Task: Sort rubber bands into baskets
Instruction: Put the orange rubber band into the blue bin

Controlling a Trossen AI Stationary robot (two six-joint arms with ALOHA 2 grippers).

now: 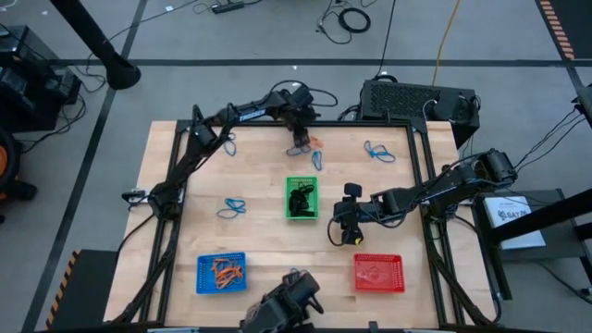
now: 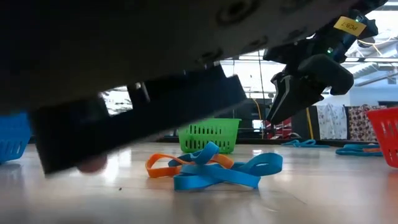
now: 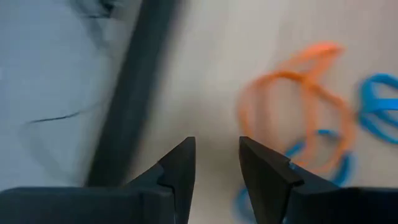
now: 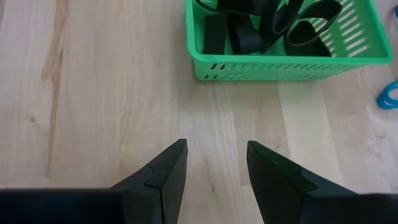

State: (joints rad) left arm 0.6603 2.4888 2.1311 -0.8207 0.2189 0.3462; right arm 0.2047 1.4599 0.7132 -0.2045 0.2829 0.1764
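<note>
Hovering at the table's far edge, my left gripper [image 3: 216, 163] holds its fingers apart and empty just beside a tangle of orange rubber bands [image 3: 297, 102] and blue rubber bands [image 2: 219, 172] on the wood. At centre, the green basket [image 4: 292, 65] carries black bands [image 4: 249, 28]; to its right, my right gripper [image 4: 216, 163] waits with fingers apart, near the red basket [image 1: 379, 273].

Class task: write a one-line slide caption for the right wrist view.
Right pincer, open and empty above bare wood, faces the green basket of black rubber bands.
</note>
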